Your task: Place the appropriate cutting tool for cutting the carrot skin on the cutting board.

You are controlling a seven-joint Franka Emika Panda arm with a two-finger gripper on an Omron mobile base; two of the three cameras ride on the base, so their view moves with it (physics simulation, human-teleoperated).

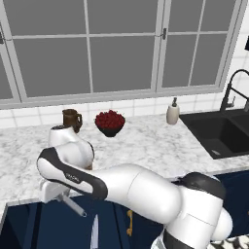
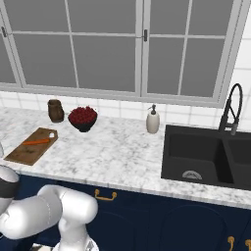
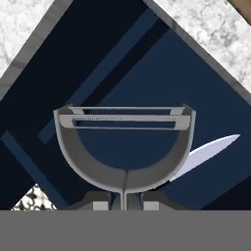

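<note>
My gripper is shut on the cutting tool, a grey Y-shaped peeler whose forked head and blade point away from the hand. In the left base view the gripper hangs low at the left, just off the counter's front edge, and the peeler slants down to the right from it. The brown cutting board lies on the counter at the left. On it rests the slim orange carrot. In the left base view my arm hides most of the board.
A pale knife blade shows beyond the peeler inside the open dark blue drawer. On the marble counter stand a brown jug, a bowl of red berries and a soap dispenser. A black sink lies right.
</note>
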